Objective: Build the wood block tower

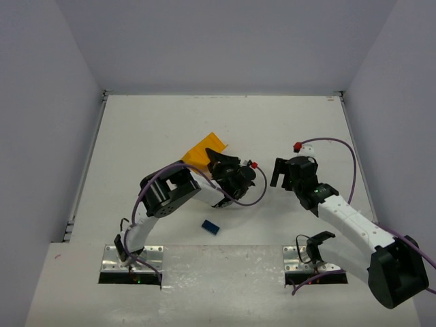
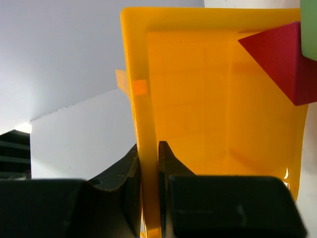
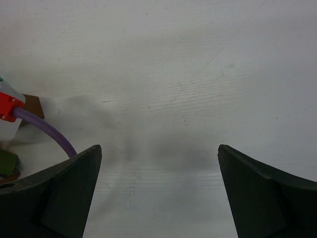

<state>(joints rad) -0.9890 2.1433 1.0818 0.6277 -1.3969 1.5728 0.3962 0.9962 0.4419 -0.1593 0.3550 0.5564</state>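
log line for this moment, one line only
left claw: shut on bin wall | right claw: open above table, holding nothing | blue block: lying loose on table

You are working in a robot lab cell: plain pale walls point(image 1: 225, 41) stand around the white tabletop point(image 1: 286, 122) on three sides, metal base plates point(image 1: 148, 255) are bolted at its near edge, and purple cables point(image 1: 352, 163) run above it.
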